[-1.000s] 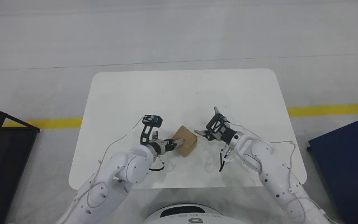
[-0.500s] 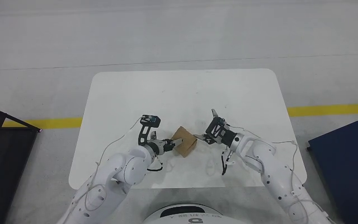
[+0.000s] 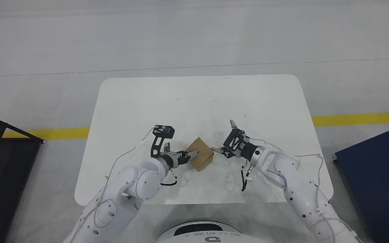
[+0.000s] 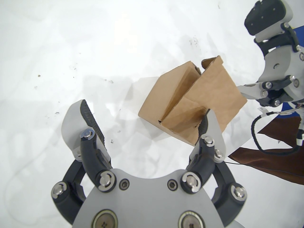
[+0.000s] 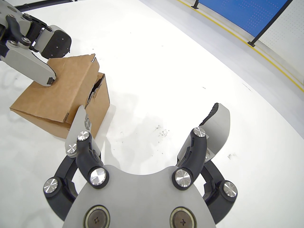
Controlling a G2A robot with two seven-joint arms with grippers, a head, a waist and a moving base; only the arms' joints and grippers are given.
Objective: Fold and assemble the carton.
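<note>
A small brown carton (image 3: 200, 153) sits on the white table (image 3: 200, 97), slightly near of centre, its top flaps partly folded and one edge torn (image 5: 95, 91). My left gripper (image 3: 183, 157) is open at the carton's (image 4: 190, 96) near-left side. One of its fingertips (image 4: 209, 122) rests on the top flap, the other is off over bare table. My right gripper (image 3: 223, 148) is open on the opposite side, with one fingertip (image 5: 79, 115) against the carton's (image 5: 61, 91) flap edge and the other over bare table. The left gripper (image 5: 45, 55) only touches the flap.
A dark rack (image 3: 12, 158) stands on the floor left of the table and a blue panel (image 3: 364, 164) to the right. A yellow floor line (image 3: 352, 119) runs behind the table. The far half of the table is open surface.
My right gripper has come a little nearer to the carton's side. The left gripper and the carton have barely shifted.
</note>
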